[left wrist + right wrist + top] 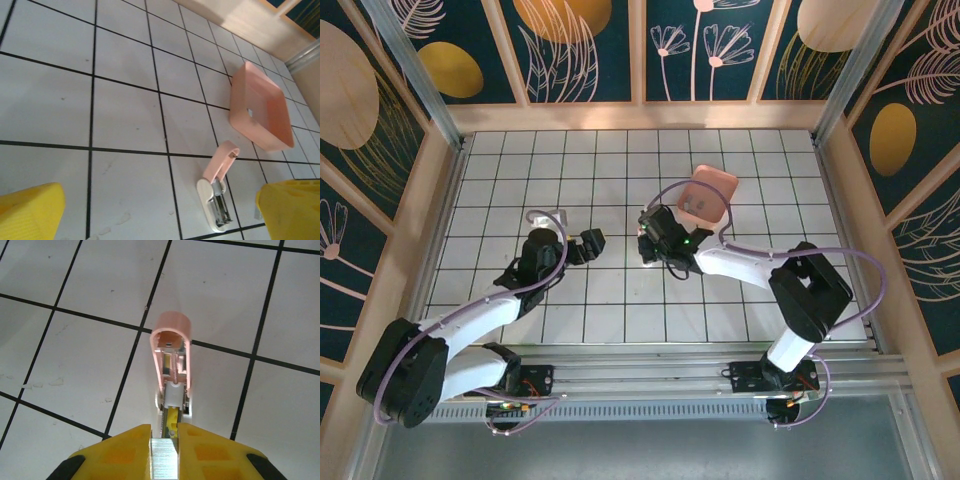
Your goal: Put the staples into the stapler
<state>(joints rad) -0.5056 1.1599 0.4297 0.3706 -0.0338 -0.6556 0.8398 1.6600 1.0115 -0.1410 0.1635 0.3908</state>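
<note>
**Right gripper (165, 435) pinching staples (164, 460) over open stapler (172, 370)**

Top external: right gripper is hovering mid-table near the pink tray (708, 195), arm reaching forward-left, wrist tipping down. Left gripper (592, 243) is sitting close by, spread wide, carrying nothing.

Left wrist: stapler is lying on the tiles (125, 115) near the tray, lid (222, 157) standing up, channel (219, 204) exposed.

Right wrist: yellow fingers (120, 452) are clamping the silver strip right above the channel's near end. Probably best: keeping the strip lined up with the channel, lowering straight, letting go only once it is seating flat.
</note>
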